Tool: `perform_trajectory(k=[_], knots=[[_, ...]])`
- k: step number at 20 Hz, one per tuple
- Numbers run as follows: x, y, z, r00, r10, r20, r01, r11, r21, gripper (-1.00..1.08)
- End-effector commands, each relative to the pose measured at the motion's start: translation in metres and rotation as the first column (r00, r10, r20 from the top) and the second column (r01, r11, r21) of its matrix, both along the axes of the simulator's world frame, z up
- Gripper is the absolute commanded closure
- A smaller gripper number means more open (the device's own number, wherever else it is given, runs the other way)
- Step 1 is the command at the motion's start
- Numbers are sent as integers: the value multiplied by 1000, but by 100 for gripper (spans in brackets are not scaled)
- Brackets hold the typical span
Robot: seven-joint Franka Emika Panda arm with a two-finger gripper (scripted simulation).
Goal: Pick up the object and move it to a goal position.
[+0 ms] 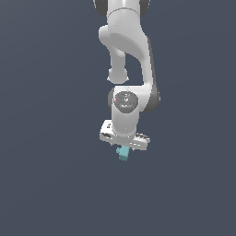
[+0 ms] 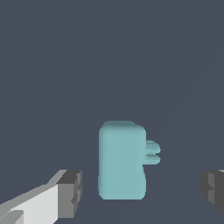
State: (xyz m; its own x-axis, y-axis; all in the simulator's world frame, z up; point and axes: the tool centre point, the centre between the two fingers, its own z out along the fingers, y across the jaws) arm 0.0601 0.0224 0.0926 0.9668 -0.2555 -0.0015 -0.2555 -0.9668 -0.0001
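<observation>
Item: teal object (image 2: 121, 161), blocky, small nub on one side. We find it between the gripper (image 2: 142, 192) fingers (image 2: 70, 193), with gaps on both sides, touching neither; jaws spread wide. In the exterior view we see it (image 1: 123, 152) directly beneath the white arm (image 1: 126, 69).

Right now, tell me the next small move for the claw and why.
Probably close the claw on the teal block. In the wrist view the block sits between the two fingers, with open space on both sides, so nothing grips it yet. In the exterior view the block lies just under the hand. Whether the fingers are low enough is hard to tell.
</observation>
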Motion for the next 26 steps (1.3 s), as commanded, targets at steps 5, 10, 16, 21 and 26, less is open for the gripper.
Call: perform_trajectory(k=[5, 10, 16, 21, 26], knots=[[1, 0, -4, 1000, -2, 0, 2, 1000, 0, -92], [0, 0, -25, 1000, -4, 1, 4, 1000, 0, -92], [0, 0, -50, 1000, -6, 1, 6, 1000, 0, -92], [2, 0, -51, 1000, -6, 1, 6, 1000, 0, 108], [2, 0, -51, 1000, -6, 1, 6, 1000, 0, 108]])
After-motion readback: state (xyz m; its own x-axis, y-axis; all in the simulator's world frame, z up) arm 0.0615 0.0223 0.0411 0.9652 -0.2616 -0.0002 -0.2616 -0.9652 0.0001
